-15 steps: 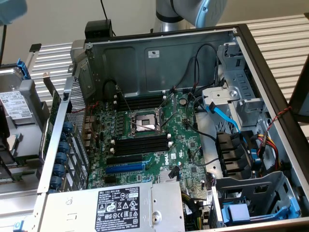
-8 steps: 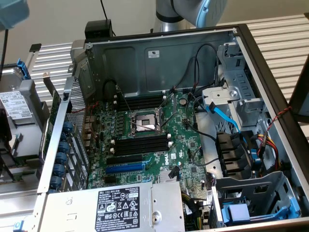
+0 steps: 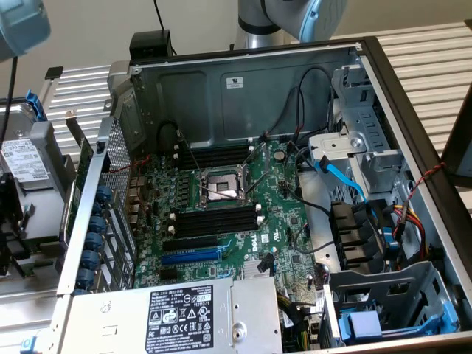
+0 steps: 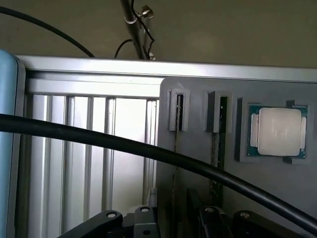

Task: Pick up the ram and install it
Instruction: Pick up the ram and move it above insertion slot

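- Dark and thin, seen edge-on from the wrist view, the ram (image 4: 179, 111) stands on its long edge in a raised bracket on a grey holder plate (image 4: 198, 109). It is not in the computer.
- A second stick (image 4: 222, 111) stands the same way in the neighbouring bracket, between the first one and a processor (image 4: 278, 131) that lies flat in its own recess on the plate.
- The gripper (image 4: 176, 220) is nearest the stick that is farther from the processor. That stick's edge runs straight toward the gap between the jaws.
- The jaws are only partly open, with the black linkages splayed to either side. I see nothing clamped between them, and I cannot tell whether either finger touches the stick.
- A black cable (image 4: 99, 139) crosses in front of the plate, and beside the plate lies the slatted aluminium table (image 4: 89, 163).
- In the exterior view the arm (image 3: 295, 18) reaches across behind the open computer case (image 3: 243, 88), away from the motherboard (image 3: 280, 214).
- On that board, the black memory slots (image 3: 217, 223) with white end clips look empty. They sit on both sides of the processor socket (image 3: 221, 184), and the blue expansion slot (image 3: 190, 257) lies nearer the camera.
- Judged from this, the task is at its start: the pick-up is lined up but not made, and the carry to the case and the seating in a slot are not yet done.
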